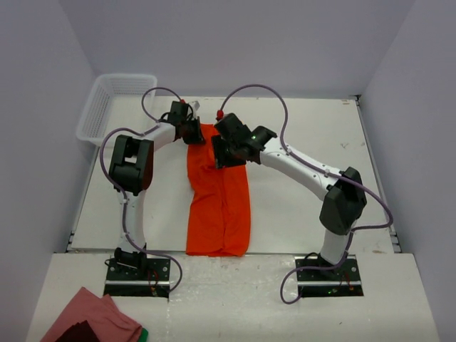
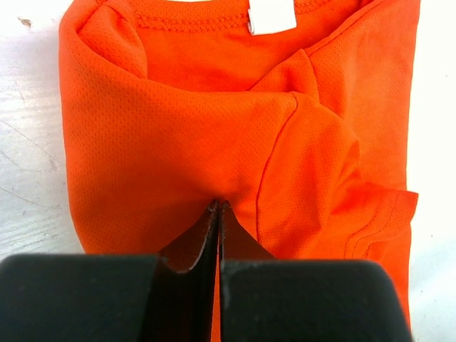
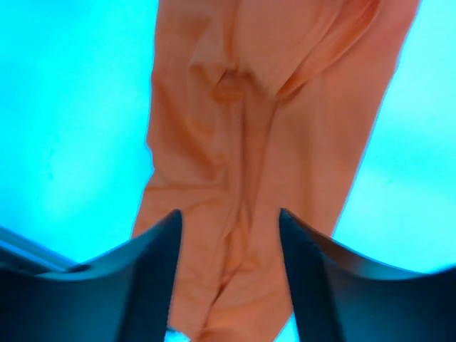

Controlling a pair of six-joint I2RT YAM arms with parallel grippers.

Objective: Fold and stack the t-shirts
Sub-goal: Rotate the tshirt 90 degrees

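Nearest, on the ledge beside the left arm's base, lies a crumpled pink cloth (image 1: 89, 319). Beyond it a white counter (image 1: 299, 214) carries one bright orange t-shirt (image 1: 217, 214), folded lengthwise into a long narrow strip. The strip runs from the counter's near edge straight away toward the far side, roughly midway between the two arms. Both arms bend inward and meet over its far end, where the collar lies. The right claw (image 3: 229, 242) hangs well above the cloth with its two dark fingers (image 3: 153, 263) apart at a moderate width, and the orange strip shows between them, not gripped. The left claw (image 2: 218, 210) sits slightly farther back at the collar end, its fingers pressed tightly together, with the cloth lying nearly smooth under its tips. Past those tips a sleeve lies folded inward and a white label (image 2: 271, 18) marks the neckline. At the far left corner stands a white basket (image 1: 107, 100).
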